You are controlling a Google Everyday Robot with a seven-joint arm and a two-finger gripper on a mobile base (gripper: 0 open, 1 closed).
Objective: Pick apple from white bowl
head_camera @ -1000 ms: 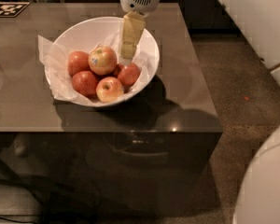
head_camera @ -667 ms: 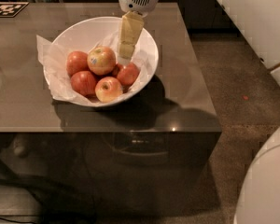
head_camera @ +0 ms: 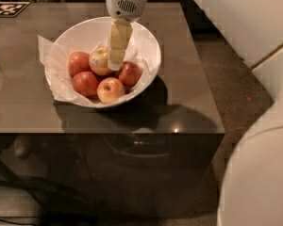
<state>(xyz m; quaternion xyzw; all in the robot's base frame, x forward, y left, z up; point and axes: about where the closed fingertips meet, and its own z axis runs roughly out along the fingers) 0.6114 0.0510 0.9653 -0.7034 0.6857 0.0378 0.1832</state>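
Presently the apple (head_camera: 100, 61) is seen topmost in the white bowl (head_camera: 151, 48), with the pincer (head_camera: 115, 63) touching or just beside it, its spread not tellable; likely firm, smooth, slippery, it is best gripped across the middle.

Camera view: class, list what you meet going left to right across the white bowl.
crumpled paper → left red apple → apple with sticker → gripper, hanging in the bowl just right of that apple → right red apple → white bowl, right rim.
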